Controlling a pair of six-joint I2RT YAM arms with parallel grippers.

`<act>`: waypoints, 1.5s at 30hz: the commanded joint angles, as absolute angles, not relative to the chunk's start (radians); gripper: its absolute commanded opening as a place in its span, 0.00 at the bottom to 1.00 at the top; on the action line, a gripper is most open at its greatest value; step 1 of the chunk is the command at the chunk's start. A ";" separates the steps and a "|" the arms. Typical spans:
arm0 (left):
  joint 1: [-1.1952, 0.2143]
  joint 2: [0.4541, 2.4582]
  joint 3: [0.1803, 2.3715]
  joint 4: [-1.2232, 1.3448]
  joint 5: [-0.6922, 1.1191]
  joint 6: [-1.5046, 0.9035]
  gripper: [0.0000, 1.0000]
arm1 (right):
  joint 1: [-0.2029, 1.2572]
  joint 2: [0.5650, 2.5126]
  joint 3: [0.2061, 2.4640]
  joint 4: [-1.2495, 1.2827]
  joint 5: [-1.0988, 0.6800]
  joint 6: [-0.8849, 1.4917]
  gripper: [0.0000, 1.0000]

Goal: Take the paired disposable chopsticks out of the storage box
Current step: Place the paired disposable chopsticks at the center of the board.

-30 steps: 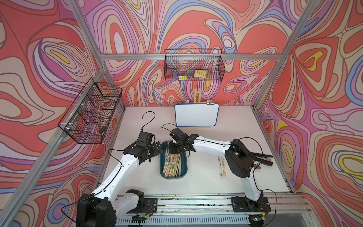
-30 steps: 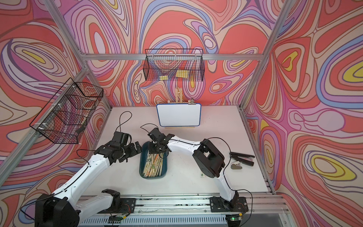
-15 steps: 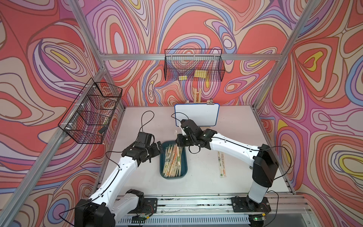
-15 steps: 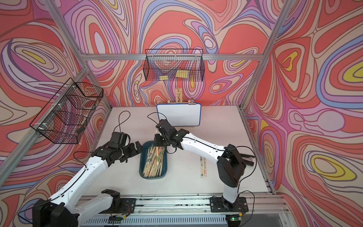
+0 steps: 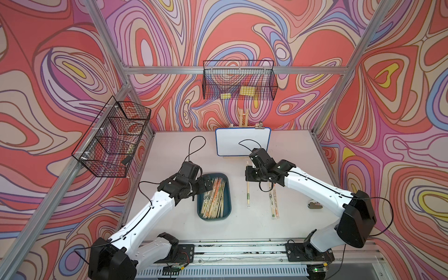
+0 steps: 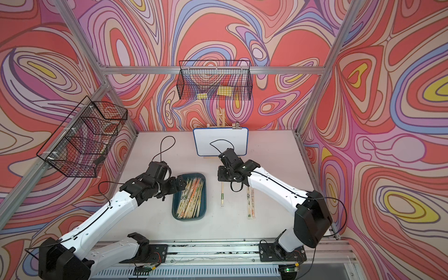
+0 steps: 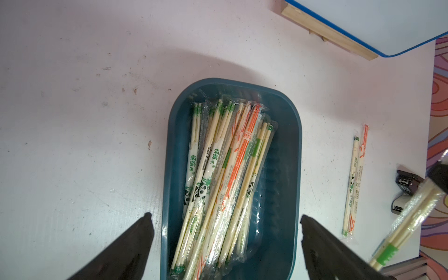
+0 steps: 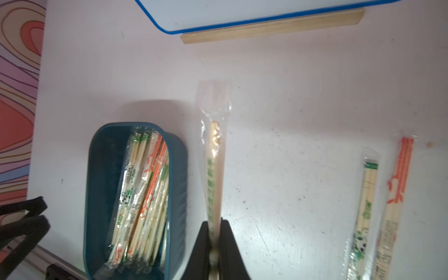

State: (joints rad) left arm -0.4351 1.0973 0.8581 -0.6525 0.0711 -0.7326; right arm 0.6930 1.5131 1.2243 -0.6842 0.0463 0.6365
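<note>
The left tool (image 7: 225, 215) holds its black fingers wide apart over one end of the shallow dark teal plastic storage box (image 7: 294, 150), heaped with clear-sleeved pale bamboo chopstick pairs (image 7: 228, 169). Two more sleeved pairs (image 7: 355, 181) lie together on the pale surface (image 7: 84, 121).

2 overhead, 2 wrist, sharing storage box (image 7: 283, 157)

We see the left arm (image 5: 155, 211) and right arm (image 5: 315, 189) in white shells with black joints. Thin black cables (image 5: 198, 136) loop off each; the fingers (image 7: 121, 249) are black, tapered wedges.
</note>
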 commanded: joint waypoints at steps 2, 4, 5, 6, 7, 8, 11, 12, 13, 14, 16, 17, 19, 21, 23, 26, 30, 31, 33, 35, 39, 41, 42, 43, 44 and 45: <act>-0.447 1.112 0.898 -0.676 0.031 -0.737 1.00 | 0.677 1.476 1.185 -0.769 0.130 0.608 0.02; -0.452 1.115 0.904 -0.679 0.021 -0.732 1.00 | 0.672 1.475 1.173 -0.785 0.150 0.605 0.02; -0.452 1.115 0.906 -0.681 0.020 -0.732 1.00 | 0.669 1.478 1.168 -0.796 0.160 0.604 0.02; -0.454 1.114 0.905 -0.683 0.018 -0.731 1.00 | 0.666 1.482 1.166 -0.805 0.172 0.602 0.02; -0.457 1.115 0.905 -0.683 0.016 -0.729 1.00 | 0.666 1.486 1.164 -0.815 0.181 0.600 0.02; -0.459 1.116 0.905 -0.683 0.014 -0.726 1.00 | 0.665 1.493 1.162 -0.828 0.193 0.600 0.02; -0.465 1.120 0.910 -0.683 0.008 -0.725 1.00 | 0.664 1.508 1.159 -0.856 0.227 0.594 0.02; -0.469 1.120 0.907 -0.683 0.007 -0.727 1.00 | 0.665 1.514 1.157 -0.865 0.241 0.594 0.02; -0.471 1.121 0.905 -0.683 0.008 -0.729 1.00 | 0.664 1.519 1.154 -0.873 0.252 0.591 0.02; -0.471 1.120 0.906 -0.682 0.009 -0.730 1.00 | 0.664 1.527 1.154 -0.883 0.265 0.590 0.02; -0.475 1.121 0.905 -0.681 0.007 -0.729 1.00 | 0.664 1.540 1.149 -0.895 0.282 0.588 0.02; -0.475 1.123 0.905 -0.681 0.006 -0.729 1.00 | 0.663 1.547 1.145 -0.897 0.288 0.587 0.02; -0.476 1.127 0.905 -0.679 0.006 -0.729 1.00 | 0.663 1.558 1.136 -0.894 0.299 0.587 0.02; -0.476 1.128 0.905 -0.675 0.012 -0.734 1.00 | 0.663 1.573 1.125 -0.886 0.300 0.588 0.02; -0.479 1.129 0.902 -0.673 0.009 -0.737 1.00 | 0.661 1.587 1.119 -0.881 0.301 0.592 0.02; -0.481 1.129 0.902 -0.673 0.004 -0.735 1.00 | 0.657 1.617 1.112 -0.868 0.298 0.594 0.02; -0.482 1.126 0.898 -0.671 0.005 -0.739 1.00 | 0.652 1.665 1.108 -0.861 0.308 0.598 0.03; -0.482 1.127 0.896 -0.671 0.004 -0.739 1.00 | 0.652 1.674 1.108 -0.861 0.312 0.599 0.03; -0.482 1.126 0.896 -0.671 0.001 -0.739 1.00 | 0.651 1.691 1.108 -0.862 0.326 0.604 0.03; -0.482 1.129 0.896 -0.671 0.001 -0.739 1.00 | 0.649 1.704 1.106 -0.862 0.337 0.605 0.03; -0.483 1.130 0.889 -0.664 0.003 -0.741 1.00 | 0.644 1.724 1.103 -0.859 0.345 0.605 0.04; -0.483 1.131 0.888 -0.664 0.003 -0.741 1.00 | 0.641 1.731 1.103 -0.855 0.347 0.606 0.04; -0.483 1.132 0.889 -0.663 0.006 -0.741 1.00 | 0.641 1.736 1.102 -0.852 0.345 0.607 0.04; -0.483 1.131 0.887 -0.661 0.005 -0.742 1.00 | 0.641 1.739 1.103 -0.849 0.345 0.607 0.05; -0.483 1.130 0.886 -0.661 0.004 -0.742 1.00 | 0.640 1.743 1.103 -0.847 0.344 0.606 0.06; -0.483 1.128 0.886 -0.661 0.004 -0.742 1.00 | 0.640 1.746 1.104 -0.844 0.344 0.606 0.07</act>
